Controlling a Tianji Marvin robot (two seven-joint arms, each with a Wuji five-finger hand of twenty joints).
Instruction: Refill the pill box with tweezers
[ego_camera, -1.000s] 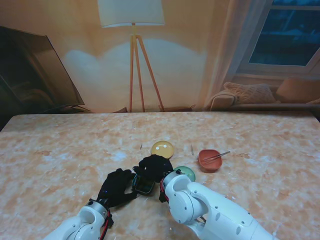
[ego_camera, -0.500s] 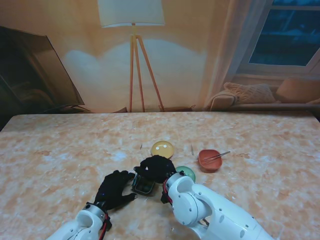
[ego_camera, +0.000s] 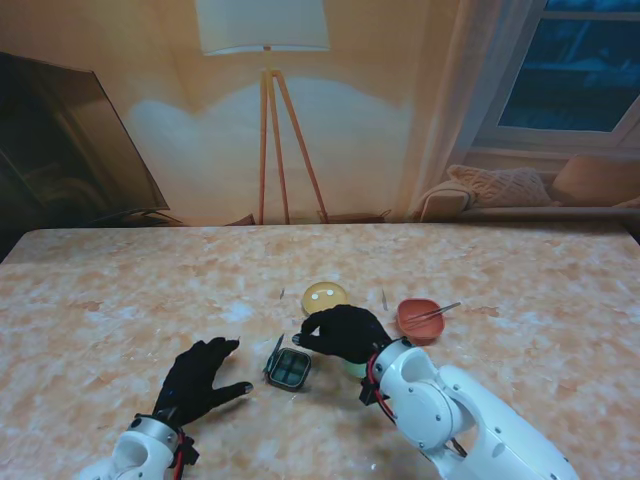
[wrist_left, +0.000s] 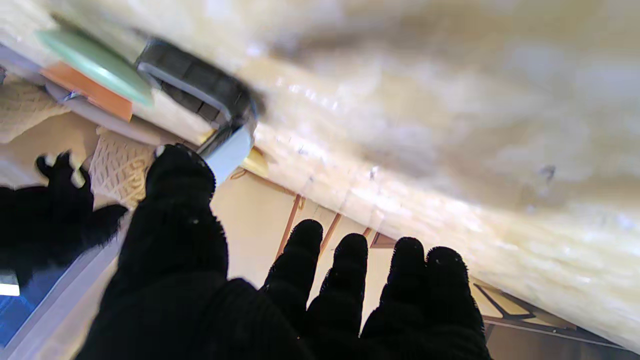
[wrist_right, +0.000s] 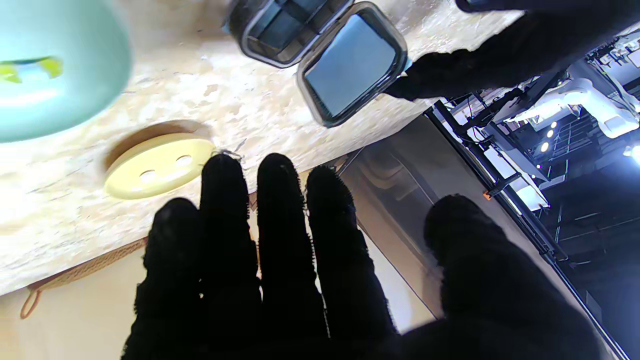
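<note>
Orange dish (ego_camera: 418, 319) carrying the tweezers (ego_camera: 434, 313) sits just right of the right hand (ego_camera: 345, 331), fingers loosely spread, holding nothing; open pill box (ego_camera: 290, 370) lies between it and the spread, empty left hand (ego_camera: 200, 380)

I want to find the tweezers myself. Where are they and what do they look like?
Look at the right side of the table, where three small dishes sit. The tweezers are the thin silver sticks lying across the orange dish, one end poking past its rim. The yellow dish holds only white pills.
</note>
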